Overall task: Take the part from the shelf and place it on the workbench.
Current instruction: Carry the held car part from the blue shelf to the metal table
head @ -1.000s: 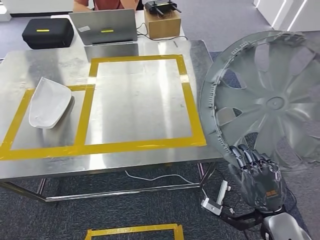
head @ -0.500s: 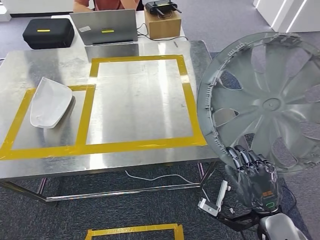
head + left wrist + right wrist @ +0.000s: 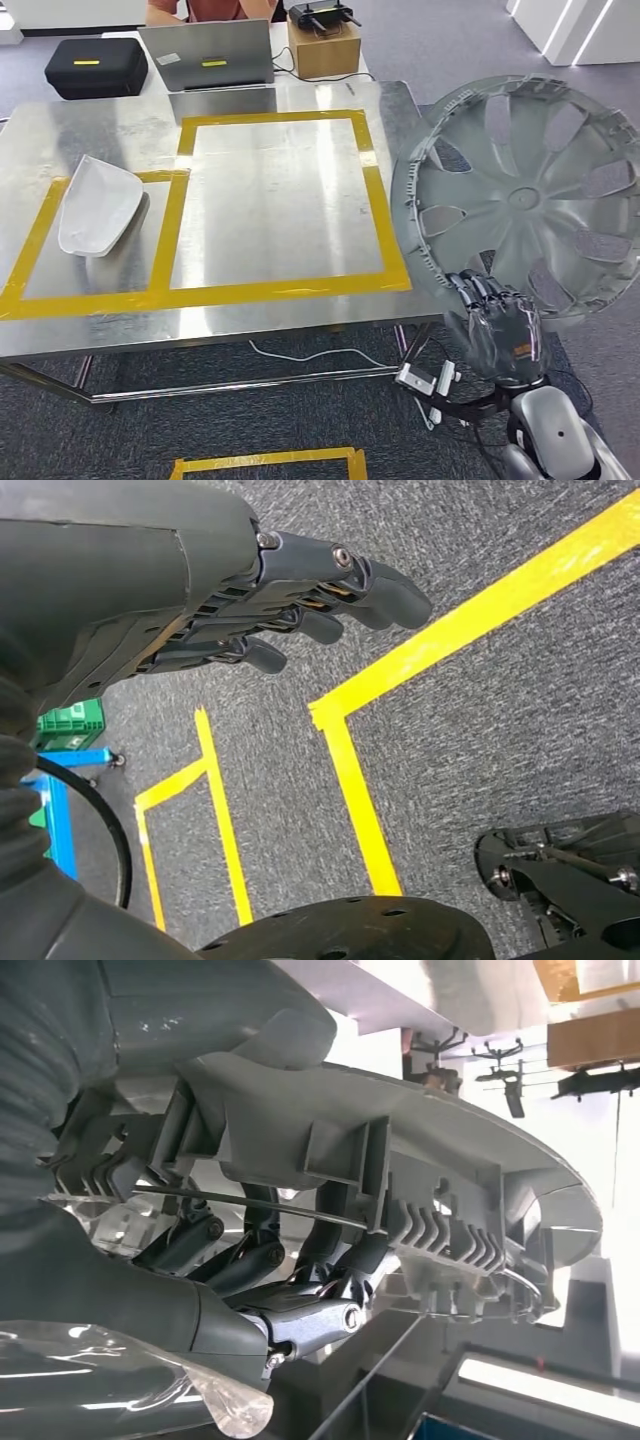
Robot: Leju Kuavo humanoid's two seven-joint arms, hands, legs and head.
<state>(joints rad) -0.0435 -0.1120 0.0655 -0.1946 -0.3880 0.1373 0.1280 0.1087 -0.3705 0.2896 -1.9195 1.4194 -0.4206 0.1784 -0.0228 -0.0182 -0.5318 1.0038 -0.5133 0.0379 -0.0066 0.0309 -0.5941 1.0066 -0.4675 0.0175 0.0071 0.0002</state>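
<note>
Grey part: wheel cover (image 3: 524,195), round and spoked, held in the air just past the workbench's right edge, tilted face-up toward the head camera, not touching the top.
Right hand: (image 3: 498,335) below the cover's near rim, fingers (image 3: 317,1310) curled over the rim's ribbed inner edge, gripping it; arm rises from lower right.
Left hand: (image 3: 226,600) hangs over grey carpet with yellow tape lines, fingers straight and slightly apart, holding nothing.
Workbench: (image 3: 226,330) bare steel with yellow tape rectangles; a white shell-shaped part (image 3: 98,205) lies in the left rectangle.
</note>
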